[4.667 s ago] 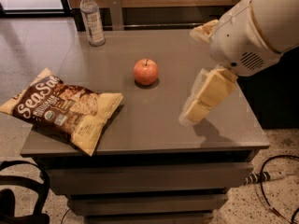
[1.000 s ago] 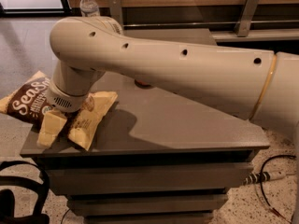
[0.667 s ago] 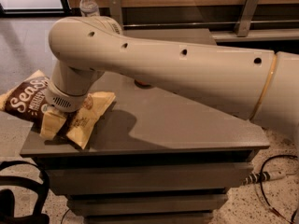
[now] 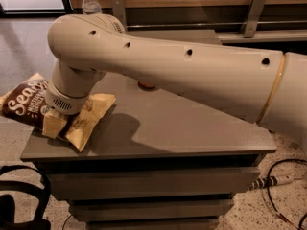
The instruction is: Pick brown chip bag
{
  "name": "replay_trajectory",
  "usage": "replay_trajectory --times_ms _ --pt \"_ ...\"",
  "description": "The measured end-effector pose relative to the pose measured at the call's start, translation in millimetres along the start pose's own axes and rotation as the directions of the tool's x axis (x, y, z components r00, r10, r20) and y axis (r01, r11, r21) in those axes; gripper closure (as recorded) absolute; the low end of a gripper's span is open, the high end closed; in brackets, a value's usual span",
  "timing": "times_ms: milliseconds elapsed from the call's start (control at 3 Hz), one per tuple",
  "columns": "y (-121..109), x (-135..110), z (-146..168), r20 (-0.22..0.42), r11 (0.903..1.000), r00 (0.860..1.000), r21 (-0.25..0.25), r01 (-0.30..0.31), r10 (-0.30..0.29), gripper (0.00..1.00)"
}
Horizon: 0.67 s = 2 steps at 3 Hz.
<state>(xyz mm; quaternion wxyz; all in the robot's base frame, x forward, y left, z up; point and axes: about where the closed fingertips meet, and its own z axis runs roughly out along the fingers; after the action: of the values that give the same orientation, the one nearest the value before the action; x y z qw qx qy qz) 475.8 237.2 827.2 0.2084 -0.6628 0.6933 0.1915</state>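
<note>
The brown chip bag (image 4: 23,102) lies at the table's left edge. It is dark brown with white "SeaSalt" lettering, and its pale yellow end (image 4: 94,112) points right. My gripper (image 4: 59,122) is down on the middle of the bag, below the round cream wrist (image 4: 67,92). The wrist hides the bag's centre. My thick cream arm (image 4: 192,75) reaches in from the right across the whole table.
A red apple (image 4: 146,85) shows only as a sliver under the arm at mid table. A water bottle (image 4: 90,2) stands at the back left. The grey table (image 4: 182,128) has drawers below. Cables (image 4: 283,181) lie on the floor at right, and a black object (image 4: 14,200) sits at lower left.
Since 4.7 s ago the arm swung from the right side over to the bag. Over the last second the gripper stayed on the bag, whose yellow end shifted slightly.
</note>
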Motion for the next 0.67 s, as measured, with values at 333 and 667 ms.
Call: replay_trajectory --times_ms 333,667 --pt "-0.1 -1.6 -2.6 0.0 1.0 1.0 0.0 0.0 0.0 1.0" --pt "-0.1 -2.8 -4.2 0.0 1.0 1.0 0.0 0.0 0.0 1.0"
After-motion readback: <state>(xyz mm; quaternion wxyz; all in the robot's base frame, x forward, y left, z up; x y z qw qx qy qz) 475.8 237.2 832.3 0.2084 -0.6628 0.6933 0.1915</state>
